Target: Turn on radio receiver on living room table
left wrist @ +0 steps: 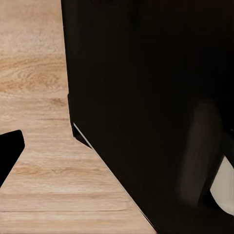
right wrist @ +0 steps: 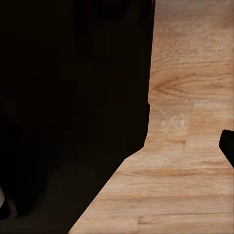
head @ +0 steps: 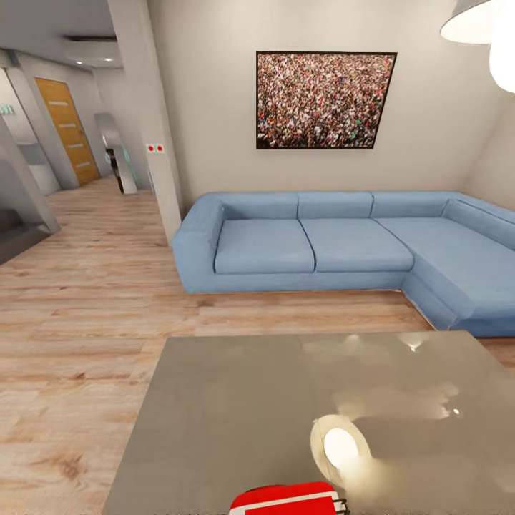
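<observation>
As the head view runs left to right: wood door [head: 68, 129] upper left, blue sofa [head: 343, 243] centre, grey worktop [head: 236, 408] below; radio receiver [head: 290, 498] at bottom edge, untouched. Hand states: cannot tell. Reach and switch-on remain.

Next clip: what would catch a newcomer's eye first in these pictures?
In the head view, the blue sectional sofa runs along the far wall, with a framed crowd picture hanging above it. Nearer the camera lies the glossy grey table, mirroring a lamp, and the red radio receiver peeks in at its near edge, partly cut off by the frame. Both wrist views look at light wood plank floor beside a dark body.
</observation>
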`<state>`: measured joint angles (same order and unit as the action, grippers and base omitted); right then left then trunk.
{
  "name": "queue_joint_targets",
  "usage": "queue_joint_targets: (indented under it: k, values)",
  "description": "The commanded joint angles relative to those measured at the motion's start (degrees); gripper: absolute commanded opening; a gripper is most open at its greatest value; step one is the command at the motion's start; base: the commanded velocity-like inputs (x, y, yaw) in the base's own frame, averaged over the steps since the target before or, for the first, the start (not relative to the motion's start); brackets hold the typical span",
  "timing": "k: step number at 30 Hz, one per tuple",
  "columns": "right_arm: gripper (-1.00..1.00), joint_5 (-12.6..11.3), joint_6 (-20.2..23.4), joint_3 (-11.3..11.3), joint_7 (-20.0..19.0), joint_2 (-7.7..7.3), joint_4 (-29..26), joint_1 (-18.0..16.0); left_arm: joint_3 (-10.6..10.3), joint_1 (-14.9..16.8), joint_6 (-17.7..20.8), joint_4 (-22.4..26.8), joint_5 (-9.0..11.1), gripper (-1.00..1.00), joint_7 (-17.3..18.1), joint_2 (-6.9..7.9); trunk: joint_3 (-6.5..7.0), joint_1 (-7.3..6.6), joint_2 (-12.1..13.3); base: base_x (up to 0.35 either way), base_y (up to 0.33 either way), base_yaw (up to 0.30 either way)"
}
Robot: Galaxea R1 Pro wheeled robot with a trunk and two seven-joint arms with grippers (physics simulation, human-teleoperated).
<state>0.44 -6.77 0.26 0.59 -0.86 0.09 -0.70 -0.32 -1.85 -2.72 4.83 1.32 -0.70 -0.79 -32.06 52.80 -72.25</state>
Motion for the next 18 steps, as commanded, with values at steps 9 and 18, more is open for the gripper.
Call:
queue_joint_targets:
  k: [9, 18]
  values:
    - [1.0, 0.0, 0.0, -0.1, 0.0, -0.02, 0.0, 0.0, 0.1, 0.0, 0.0, 0.0, 0.0, 1.0, 0.0, 0.0, -0.84, 0.0, 0.0, 0.0, 0.0, 0.0]
    - [1.0, 0.0, 0.0, -0.1, 0.0, -0.02, 0.0, 0.0, 0.1, 0.0, 0.0, 0.0, 0.1, 1.0, 0.0, 0.0, -1.67, 0.0, 0.0, 0.0, 0.0, 0.0]
